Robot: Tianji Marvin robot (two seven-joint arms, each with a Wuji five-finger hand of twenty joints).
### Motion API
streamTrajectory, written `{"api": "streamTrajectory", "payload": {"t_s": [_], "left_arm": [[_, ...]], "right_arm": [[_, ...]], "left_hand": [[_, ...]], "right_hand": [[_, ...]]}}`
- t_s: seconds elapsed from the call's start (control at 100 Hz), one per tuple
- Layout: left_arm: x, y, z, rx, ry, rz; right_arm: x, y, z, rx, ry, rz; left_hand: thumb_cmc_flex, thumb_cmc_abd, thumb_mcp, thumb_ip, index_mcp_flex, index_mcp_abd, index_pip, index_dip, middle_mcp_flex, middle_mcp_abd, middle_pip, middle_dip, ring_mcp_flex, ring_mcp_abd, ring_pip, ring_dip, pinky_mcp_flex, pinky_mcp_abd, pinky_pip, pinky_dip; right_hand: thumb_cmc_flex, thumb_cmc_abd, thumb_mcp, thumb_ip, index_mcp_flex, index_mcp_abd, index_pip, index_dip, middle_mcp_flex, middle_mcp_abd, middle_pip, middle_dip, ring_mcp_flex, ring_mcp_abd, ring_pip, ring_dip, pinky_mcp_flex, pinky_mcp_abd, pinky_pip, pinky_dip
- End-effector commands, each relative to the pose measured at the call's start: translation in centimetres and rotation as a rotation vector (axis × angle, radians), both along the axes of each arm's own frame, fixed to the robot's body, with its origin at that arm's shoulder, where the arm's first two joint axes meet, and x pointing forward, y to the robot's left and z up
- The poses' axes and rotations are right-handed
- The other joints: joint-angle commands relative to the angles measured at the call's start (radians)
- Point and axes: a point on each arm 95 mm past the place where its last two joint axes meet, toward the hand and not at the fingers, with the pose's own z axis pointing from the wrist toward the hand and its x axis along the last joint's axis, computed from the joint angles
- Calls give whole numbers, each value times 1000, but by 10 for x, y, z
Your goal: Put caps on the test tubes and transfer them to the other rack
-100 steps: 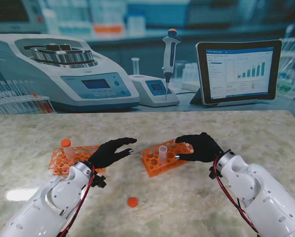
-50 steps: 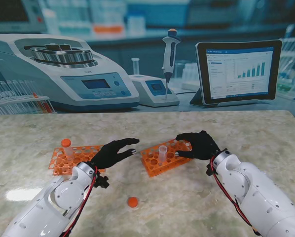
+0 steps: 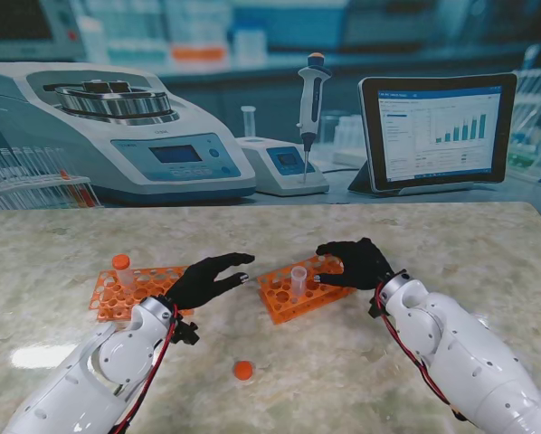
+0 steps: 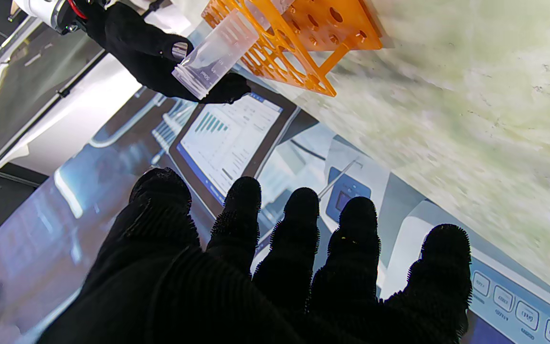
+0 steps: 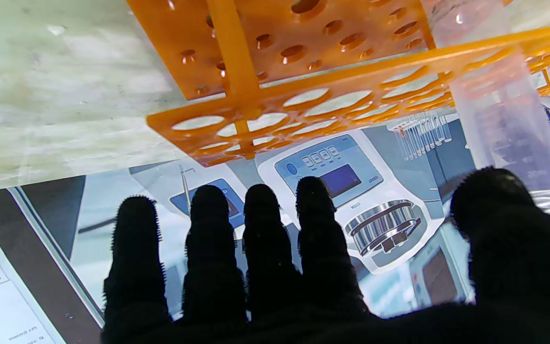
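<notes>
Two orange racks lie on the marble table. The right rack (image 3: 302, 289) holds one uncapped clear tube (image 3: 298, 278); the wrist views show that tube (image 5: 504, 119) (image 4: 215, 55) too. My right hand (image 3: 354, 264) hovers over this rack's far right corner, fingers apart, holding nothing. The left rack (image 3: 130, 291) carries a tube with an orange cap (image 3: 121, 264) at its far left corner. My left hand (image 3: 209, 278) floats between the two racks, fingers spread and empty. A loose orange cap (image 3: 243, 369) lies on the table nearer to me.
Behind the table stand a centrifuge (image 3: 117, 131), a small device with a pipette (image 3: 311, 99), and a tablet (image 3: 436, 128) showing charts. Racks of glass tubes (image 3: 35, 176) sit at the far left.
My right hand has shifted left and slightly farther from me, over the right rack's far corner. The left hand has barely moved.
</notes>
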Motion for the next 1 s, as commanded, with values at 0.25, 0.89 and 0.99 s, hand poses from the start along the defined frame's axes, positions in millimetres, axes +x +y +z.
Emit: {"api": "streamTrajectory", "payload": {"t_s": [0.25, 0.89, 0.99], "left_arm": [[-1, 0, 0, 5, 3, -2], [-1, 1, -2, 19, 12, -8], [-1, 1, -2, 19, 12, -10]], "right_arm": [[-1, 7, -6, 10, 3, 20], [2, 26, -16, -7, -9, 57], [1, 28, -17, -6, -16, 62]], "left_hand": [[-24, 48, -19, -20, 2, 12, -20, -9, -10, 2, -20, -25, 10, -18, 1, -8, -20, 6, 26, -41], [-27, 49, -19, -20, 5, 7, -17, -5, -12, -1, -20, -25, 3, -25, 0, -8, -28, -4, 14, -37], [-26, 50, -18, -20, 5, 6, -17, -4, -11, 0, -19, -24, 3, -28, 0, -8, -28, -5, 13, -36]], "right_hand": [[-71, -61, 51, -29, -48, 15, -7, -15, -43, 23, -9, -15, -56, 9, -24, -21, -31, 18, -8, -34], [-87, -68, 53, -42, -65, 35, -18, -25, -76, 40, -37, -30, -112, 19, -42, -45, -82, 25, -56, -111], [-86, -68, 47, -42, -64, 33, -17, -25, -74, 41, -36, -30, -112, 19, -41, -46, -82, 26, -54, -117]]}}
